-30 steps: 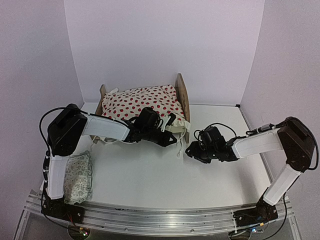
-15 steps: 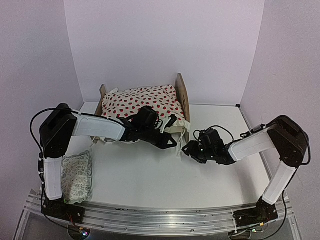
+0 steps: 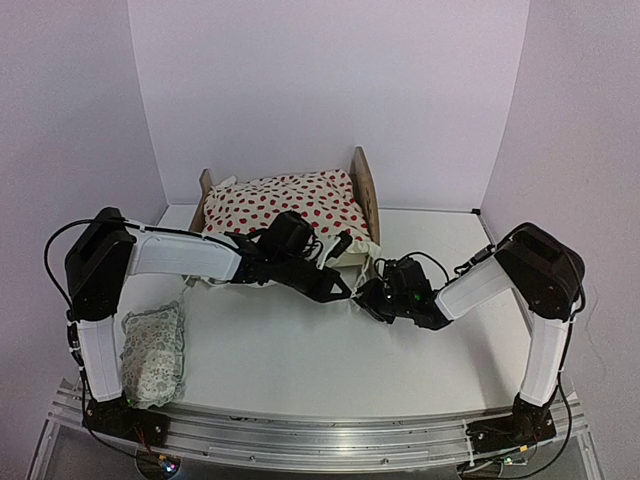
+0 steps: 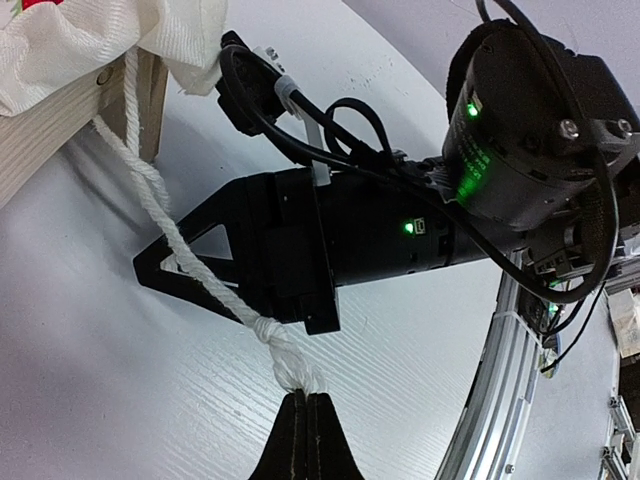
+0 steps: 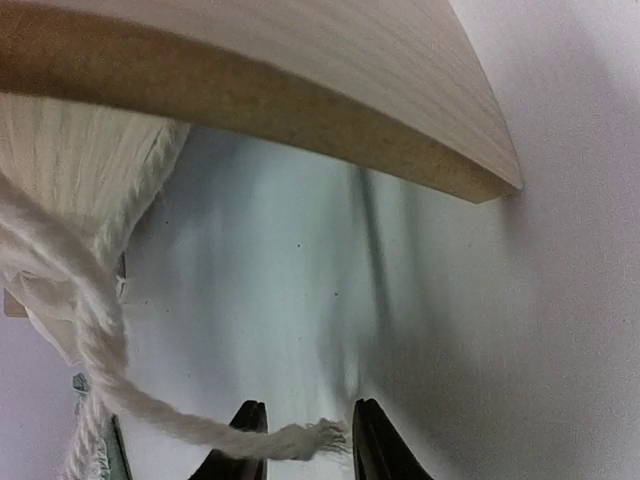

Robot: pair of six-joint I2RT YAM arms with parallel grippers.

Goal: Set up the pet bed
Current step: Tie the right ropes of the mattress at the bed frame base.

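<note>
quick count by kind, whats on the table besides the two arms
wooden bed frame: 1
red-dotted blanket, counted with its white tie cord: 1
patterned pillow: 1
total: 3

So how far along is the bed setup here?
Done: the dotted blanket lies on the pet bed. In hand: the left gripper is shut on the white cord at its knotted end, the right gripper open around a frayed cord end. Left: the pillow lies on the table, off the bed.
</note>
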